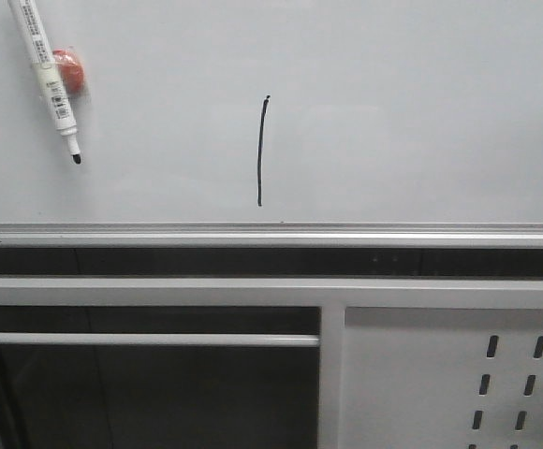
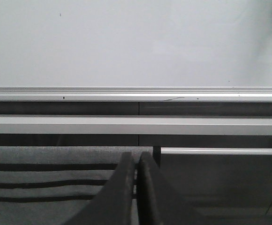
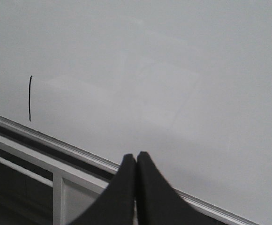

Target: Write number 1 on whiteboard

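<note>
The number 1 (image 1: 261, 152) is a thin black vertical stroke with a tiny tick at its top, drawn near the middle of the whiteboard (image 1: 412, 112). It also shows in the right wrist view (image 3: 30, 98). A white marker (image 1: 49, 79) with its black tip uncapped lies on the board at the far left. My left gripper (image 2: 137, 157) is shut and empty, below the board's silver rail (image 2: 136, 93). My right gripper (image 3: 136, 157) is shut and empty, near the board's edge rail (image 3: 79, 154), to the right of the stroke. Neither gripper shows in the front view.
A small red round object (image 1: 70, 67) sits beside the marker on the board. Below the silver rail (image 1: 271, 229) runs a dark gap, a white frame bar (image 1: 150, 340) and a white metal panel with slotted holes (image 1: 459, 374) at the lower right.
</note>
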`<move>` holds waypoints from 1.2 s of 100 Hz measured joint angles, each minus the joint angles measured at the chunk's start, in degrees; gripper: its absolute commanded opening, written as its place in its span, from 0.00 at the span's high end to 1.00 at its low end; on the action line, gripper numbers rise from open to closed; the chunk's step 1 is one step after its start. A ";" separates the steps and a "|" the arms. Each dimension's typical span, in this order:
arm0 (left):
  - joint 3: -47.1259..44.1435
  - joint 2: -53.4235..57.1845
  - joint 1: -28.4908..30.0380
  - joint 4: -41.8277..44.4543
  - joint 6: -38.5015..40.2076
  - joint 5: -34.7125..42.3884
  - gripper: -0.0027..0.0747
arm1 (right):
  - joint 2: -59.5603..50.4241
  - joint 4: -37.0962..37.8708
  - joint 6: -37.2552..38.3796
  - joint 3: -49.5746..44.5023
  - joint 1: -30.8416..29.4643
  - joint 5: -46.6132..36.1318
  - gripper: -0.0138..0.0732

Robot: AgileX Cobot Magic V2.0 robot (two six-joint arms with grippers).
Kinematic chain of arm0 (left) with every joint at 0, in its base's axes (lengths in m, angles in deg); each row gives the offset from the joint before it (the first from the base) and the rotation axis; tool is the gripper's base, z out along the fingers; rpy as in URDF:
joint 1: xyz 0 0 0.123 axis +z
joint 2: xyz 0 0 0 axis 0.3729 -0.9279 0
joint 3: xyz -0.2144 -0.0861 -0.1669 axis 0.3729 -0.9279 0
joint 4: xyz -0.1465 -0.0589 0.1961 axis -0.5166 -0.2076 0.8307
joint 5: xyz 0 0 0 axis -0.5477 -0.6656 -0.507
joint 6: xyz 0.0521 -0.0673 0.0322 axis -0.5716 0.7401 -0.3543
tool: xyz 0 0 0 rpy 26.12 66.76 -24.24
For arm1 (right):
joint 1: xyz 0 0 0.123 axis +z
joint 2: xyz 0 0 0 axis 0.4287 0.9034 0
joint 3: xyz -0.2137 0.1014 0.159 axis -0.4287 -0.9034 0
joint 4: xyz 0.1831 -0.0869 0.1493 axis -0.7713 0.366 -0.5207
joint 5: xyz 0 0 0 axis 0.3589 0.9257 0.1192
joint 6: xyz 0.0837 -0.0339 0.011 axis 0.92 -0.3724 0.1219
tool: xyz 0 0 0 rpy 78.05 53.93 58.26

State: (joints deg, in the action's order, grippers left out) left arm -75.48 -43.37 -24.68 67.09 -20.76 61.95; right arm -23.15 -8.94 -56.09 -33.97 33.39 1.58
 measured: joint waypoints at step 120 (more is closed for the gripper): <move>0.00 0.00 0.00 -0.05 0.05 0.00 0.99 | 0.00 31.13 40.92 -19.27 -0.21 -23.57 0.90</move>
State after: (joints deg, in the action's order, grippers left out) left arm -75.48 -43.37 -24.68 67.04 -20.71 61.95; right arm -23.15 22.19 -15.18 -53.23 33.18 -21.98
